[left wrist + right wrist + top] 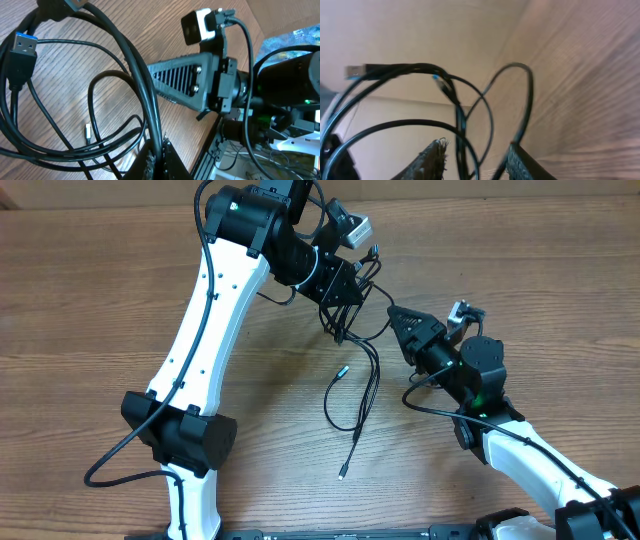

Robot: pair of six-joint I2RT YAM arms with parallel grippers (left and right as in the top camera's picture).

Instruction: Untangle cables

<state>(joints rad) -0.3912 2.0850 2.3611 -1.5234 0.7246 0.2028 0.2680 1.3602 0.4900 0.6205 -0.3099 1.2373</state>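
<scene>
Front of the table [90, 330]: one thin strand of the cables [343, 323] ends loose on the wood, its small plug [343, 474] pointing toward the robot's base. The trailing strands run front to back, leaning slightly right as they go away. A short plug [341, 371] lies further back at the end of a narrow loop, its tip aimed at the far right.

Middle: the right gripper [392, 311] reaches in from the right, nose aimed at the bundle and just beside it. In its wrist view its fingers [432, 161] stand apart, and several black strands run down through the gap. I cannot tell whether either pad touches them. Loops arc above, and a USB plug [354, 71] sticks out to the left.

Far: the left gripper [343, 298] sits over the knot, pressed together and pinching the cables where they gather. The strands fan out from this pinch. Its wrist view shows thick and thin loops overlapping above the wood. The USB plug [22, 47] shows its blue tongue. The right gripper lies just beyond the loops.
</scene>
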